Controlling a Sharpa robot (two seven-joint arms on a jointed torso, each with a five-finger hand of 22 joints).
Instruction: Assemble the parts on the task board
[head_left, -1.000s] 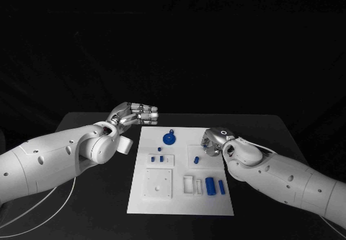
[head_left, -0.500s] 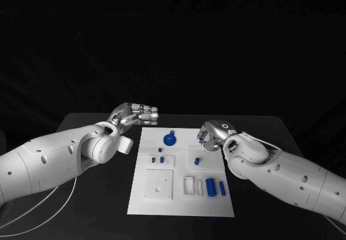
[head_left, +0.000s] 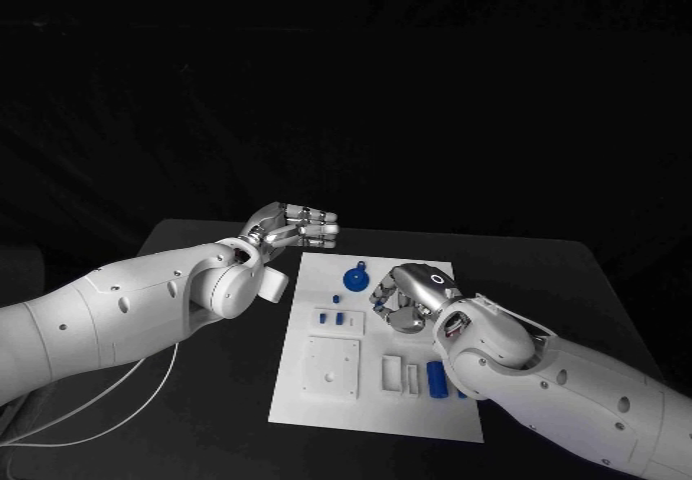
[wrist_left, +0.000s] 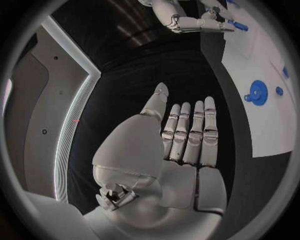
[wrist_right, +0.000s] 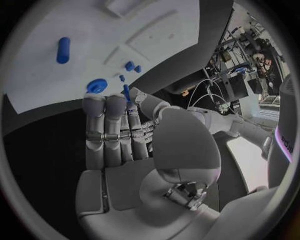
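The white task board (head_left: 335, 405) lies in the middle of the black table. On it sit a blue gear (head_left: 356, 277), a tiny blue piece (head_left: 335, 298), two small blue pieces (head_left: 332, 318) in a raised block, and a blue cylinder (head_left: 436, 378) half hidden by my right arm. My right hand (head_left: 404, 297) hovers over the board's middle. In the right wrist view its thumb and a finger pinch a small blue peg (wrist_right: 126, 92). My left hand (head_left: 296, 226) is raised beyond the board's far left corner, fingers straight, holding nothing.
White blocks stand on the board: a square plate (head_left: 332, 366) at the near left and narrow slotted pieces (head_left: 395, 373) beside the cylinder. Black table (head_left: 202, 410) shows on both sides of the board. A white cable (head_left: 116, 390) hangs under my left arm.
The camera has shifted. My right hand has risen and moved toward the board's middle, covering the spot where the small blue peg stood. My left hand has hardly moved.
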